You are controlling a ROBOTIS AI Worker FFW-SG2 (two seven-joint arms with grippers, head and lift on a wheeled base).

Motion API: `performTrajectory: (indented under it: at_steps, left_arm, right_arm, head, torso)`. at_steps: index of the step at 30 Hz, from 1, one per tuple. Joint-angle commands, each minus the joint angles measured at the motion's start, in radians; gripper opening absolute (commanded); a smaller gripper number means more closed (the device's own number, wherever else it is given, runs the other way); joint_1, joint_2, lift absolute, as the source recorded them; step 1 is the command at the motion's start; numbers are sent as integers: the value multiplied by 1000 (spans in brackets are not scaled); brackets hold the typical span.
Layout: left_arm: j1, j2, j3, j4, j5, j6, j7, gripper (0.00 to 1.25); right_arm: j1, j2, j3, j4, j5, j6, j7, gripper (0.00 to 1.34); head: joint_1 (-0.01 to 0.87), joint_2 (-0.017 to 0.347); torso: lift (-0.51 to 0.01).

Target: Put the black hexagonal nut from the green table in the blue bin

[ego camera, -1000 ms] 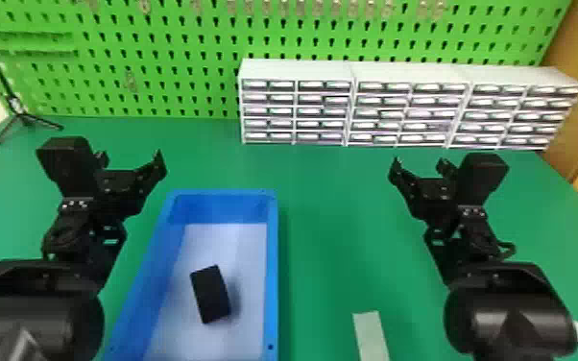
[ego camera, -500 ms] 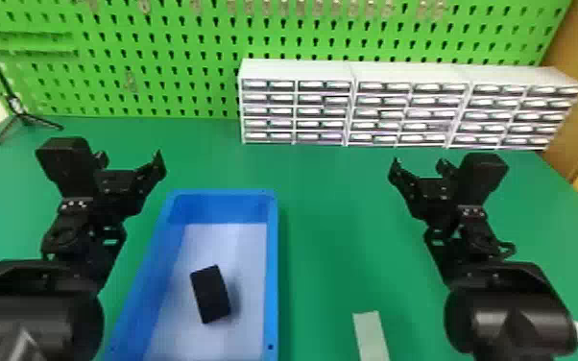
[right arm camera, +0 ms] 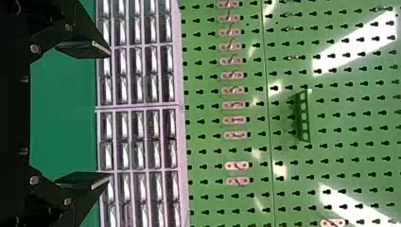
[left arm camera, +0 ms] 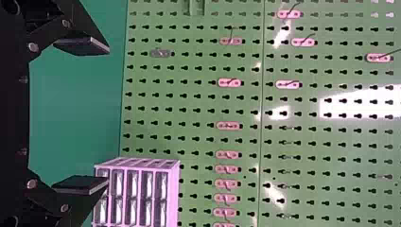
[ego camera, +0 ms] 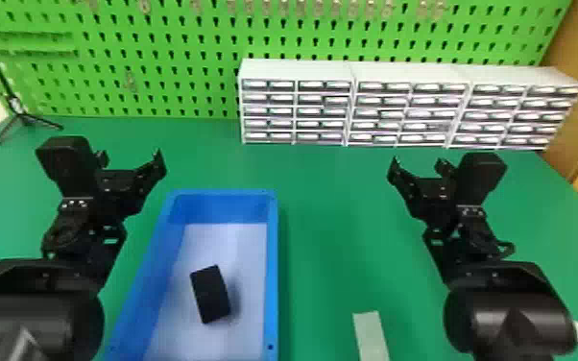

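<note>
Black block [ego camera: 211,294] lies in the blue bin [ego camera: 272,269], lower left of the head view; it may be the nut, though its outline reads rectangular and six sides cannot be confirmed. Judged stiff, light and rather slick; best hold is across the long sides, near the middle. Left gripper [ego camera: 132,161], left of frame, and right gripper [ego camera: 418,165], right of frame: both released, fingers parted, nothing between. The bin's near end is cut off by the bottom edge; the block's underside is hidden.
</note>
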Motion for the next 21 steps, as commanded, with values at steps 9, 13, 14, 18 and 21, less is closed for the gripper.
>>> performTrajectory:
  at_steps: [9,13,14,18,21]
  left_arm:
    - [5,0,2,6,-4,0,0,957]
    - [6,0,5,8,-3,1,0,957]
    - [6,0,5,9,-3,0,0,957]
    - [6,0,5,9,-4,0,0,957]
    - [6,0,3,9,-4,0,0,957]
  right_arm:
    - [6,0,-5,0,1,11,0,982]
    - [6,2,-5,0,1,13,0,982]
    - [6,2,-6,0,1,11,0,982]
    - [6,2,-6,0,1,13,0,982]
    - [6,2,-8,0,1,11,0,982]
  head:
    - [686,28]
    - [686,28]
    - [686,28]
    - [686,28]
    - [686,28]
  torso:
    - [-96]
    - [-96]
    - [-96]
    - [-96]
    - [-96]
